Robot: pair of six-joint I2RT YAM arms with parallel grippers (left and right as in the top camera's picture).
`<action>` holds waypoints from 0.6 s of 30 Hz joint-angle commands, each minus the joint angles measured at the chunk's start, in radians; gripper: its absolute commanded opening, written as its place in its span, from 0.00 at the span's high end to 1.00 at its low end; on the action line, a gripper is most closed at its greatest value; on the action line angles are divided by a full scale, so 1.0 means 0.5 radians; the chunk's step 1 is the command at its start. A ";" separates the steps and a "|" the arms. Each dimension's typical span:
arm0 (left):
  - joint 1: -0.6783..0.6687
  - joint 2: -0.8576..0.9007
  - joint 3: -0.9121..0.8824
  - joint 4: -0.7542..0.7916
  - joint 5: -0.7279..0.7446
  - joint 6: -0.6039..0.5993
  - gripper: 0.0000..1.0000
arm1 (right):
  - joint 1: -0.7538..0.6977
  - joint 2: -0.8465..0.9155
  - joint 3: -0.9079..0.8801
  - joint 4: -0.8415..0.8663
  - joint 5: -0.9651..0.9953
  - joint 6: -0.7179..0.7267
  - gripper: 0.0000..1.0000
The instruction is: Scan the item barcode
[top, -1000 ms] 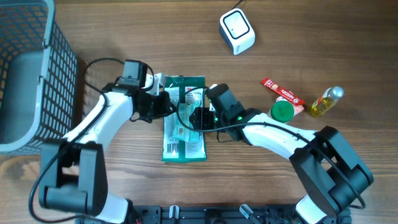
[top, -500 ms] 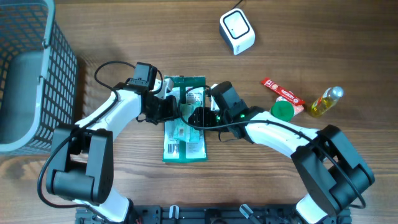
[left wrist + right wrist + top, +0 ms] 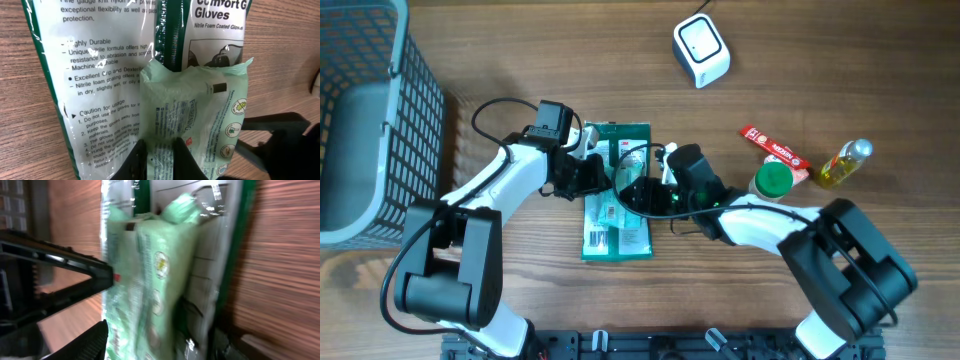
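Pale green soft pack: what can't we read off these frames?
- Barcode on the pale green soft pack: not visible in left wrist view; bottom edge cut off, left hand over it.
- Right wrist view: motion blur; whether right hand grips is unclear.
- Overhead: both hands cover the pack; print too small.

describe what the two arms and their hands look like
The left arm and right arm both have white links between chunky black joints, with thin black cables looping alongside. A small green light glows near the right wrist. The left hand and right hand are black with slim, flat fingers.
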 commanded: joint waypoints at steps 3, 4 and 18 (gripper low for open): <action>-0.011 0.035 0.020 -0.008 -0.035 0.040 0.90 | -0.005 0.309 -0.037 0.317 -0.256 0.108 0.43; -0.011 0.035 0.020 -0.008 -0.035 0.040 0.90 | -0.005 0.309 -0.037 0.335 -0.253 0.105 0.47; -0.010 0.034 0.021 0.002 -0.143 0.040 0.93 | -0.033 0.307 -0.037 0.354 -0.248 0.005 0.96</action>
